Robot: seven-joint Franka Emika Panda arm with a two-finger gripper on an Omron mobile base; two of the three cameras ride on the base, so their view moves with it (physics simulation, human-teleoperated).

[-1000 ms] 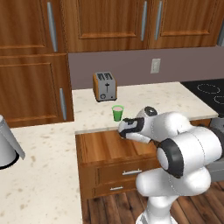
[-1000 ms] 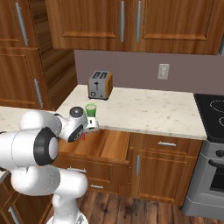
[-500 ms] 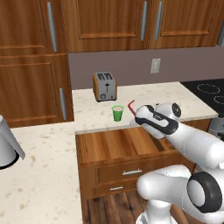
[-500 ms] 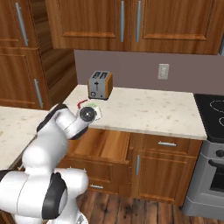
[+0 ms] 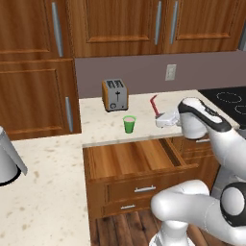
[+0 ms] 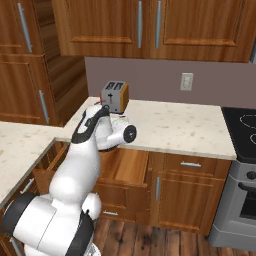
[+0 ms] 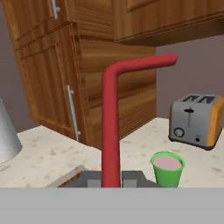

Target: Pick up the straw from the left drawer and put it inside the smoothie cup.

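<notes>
The tool (image 5: 158, 117) is clamped shut on the straw (image 5: 154, 104), carried upright above the tabletop (image 5: 144, 122), right of the cup (image 5: 129, 124). Since half a second ago it has lifted higher, away from the open drawer (image 5: 129, 158); cup and toaster (image 5: 115, 94) unmoved.

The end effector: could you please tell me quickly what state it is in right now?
End effector: closed, holding the straw upright above the counter.

Even, soft rendered light; sharp, glare-free views.
</notes>
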